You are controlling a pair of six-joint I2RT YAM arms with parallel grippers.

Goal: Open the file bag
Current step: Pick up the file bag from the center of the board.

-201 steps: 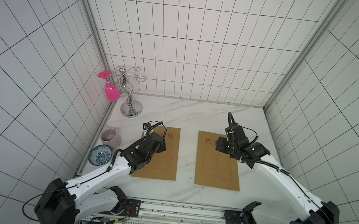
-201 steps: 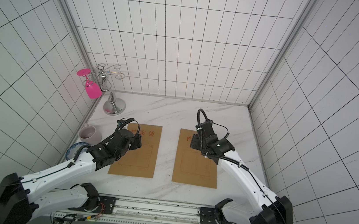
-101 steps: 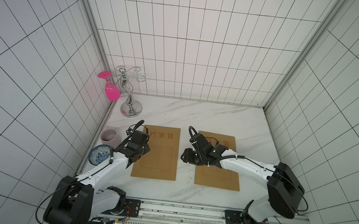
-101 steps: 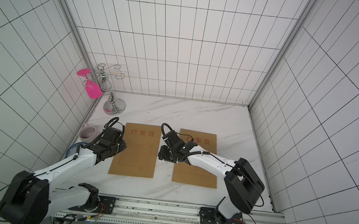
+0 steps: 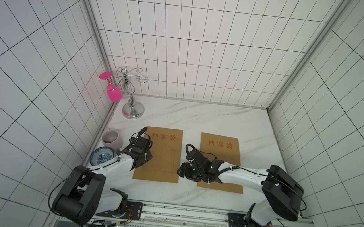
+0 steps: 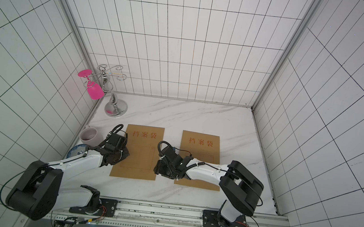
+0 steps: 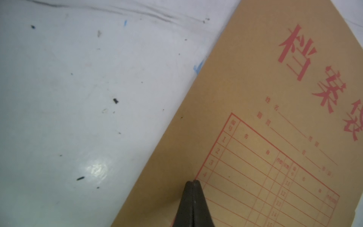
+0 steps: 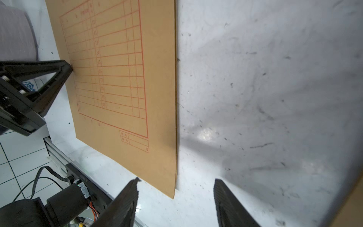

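White tiled walls enclose a marbled counter (image 5: 199,118). Left gripper (image 7: 193,182): jaws pressed together, empty, tips touching the left file bag (image 5: 165,149) near its left edge. Right gripper (image 8: 176,179): jaws spread, empty, over that bag's right edge near its front corner. Right file bag (image 5: 221,151) lies flat nearby, partly under the right arm. Mug (image 5: 112,138) and patterned bowl (image 5: 101,157) stand by the left wall.

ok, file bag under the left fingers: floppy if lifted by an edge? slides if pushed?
Probably floppy: the file bag looks like thin paper lying flat, so a lifted edge would likely bend. Likely slides easily on the glossy table, though the closed left fingers seem to press it down. Probably light; no bulge shows.
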